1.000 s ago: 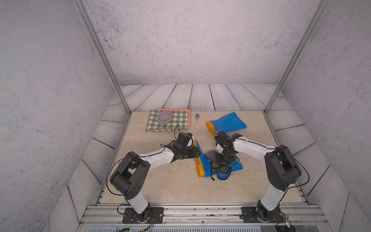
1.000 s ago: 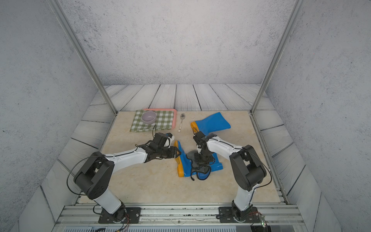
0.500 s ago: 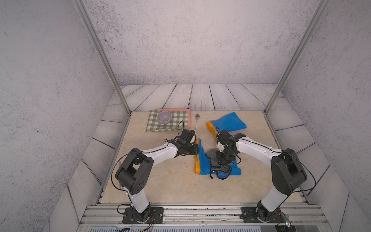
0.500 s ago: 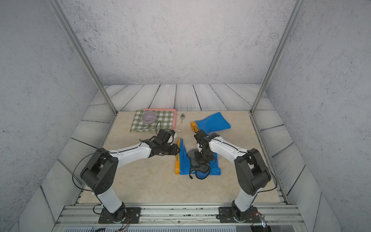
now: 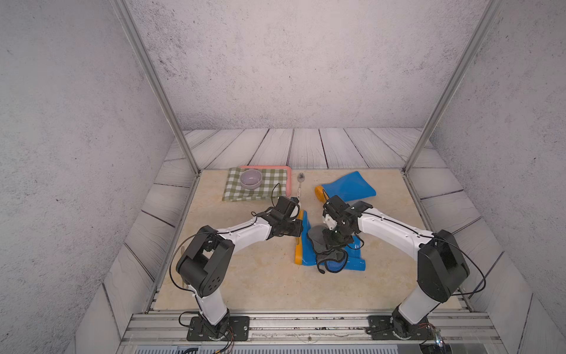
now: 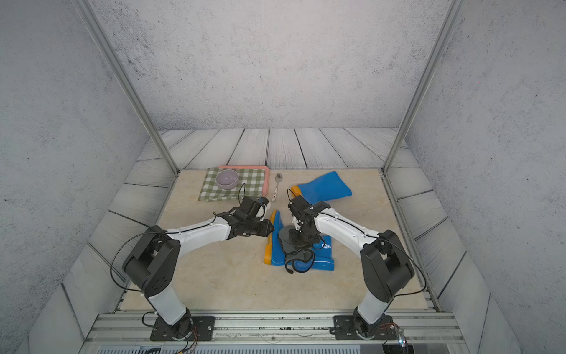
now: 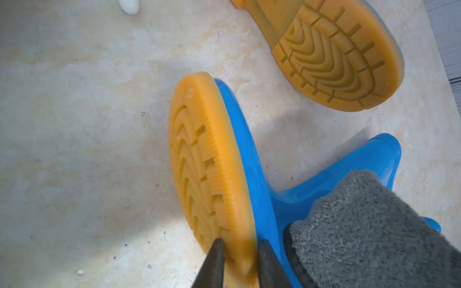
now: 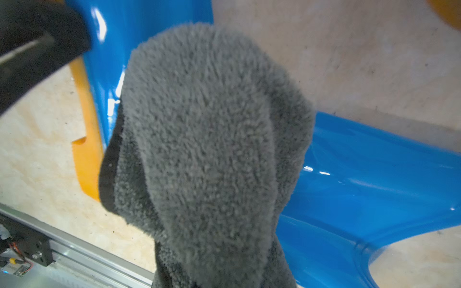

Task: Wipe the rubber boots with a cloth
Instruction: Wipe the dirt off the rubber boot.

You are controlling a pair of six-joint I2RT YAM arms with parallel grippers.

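Two glossy blue rubber boots with orange soles lie on the tan table. The far boot (image 5: pixel 349 187) (image 6: pixel 324 187) lies at the back right. The near boot (image 5: pixel 352 262) (image 6: pixel 321 260) lies on its side in the middle. My left gripper (image 7: pixel 240 259) (image 5: pixel 298 230) is shut on the edge of the near boot's treaded sole (image 7: pixel 204 162). My right gripper (image 5: pixel 333 242) (image 6: pixel 301 240) is shut on the dark grey cloth (image 8: pixel 207 137) (image 5: pixel 317 237), which hangs against the near boot's blue upper (image 8: pixel 361 187). The cloth hides the right fingers in the right wrist view.
A green-and-white checked cloth (image 5: pixel 263 187) with a lilac bowl (image 5: pixel 251 178) lies on a pink tray (image 5: pixel 288 184) at the back left. A spoon (image 5: pixel 300 184) lies beside the tray. Metal frame posts (image 5: pixel 407 165) stand at the back corners.
My left gripper has narrowed onto the near boot's sole and shifted toward the toe end. The boot has turned straighter. The right gripper with the cloth has shifted slightly over the boot.
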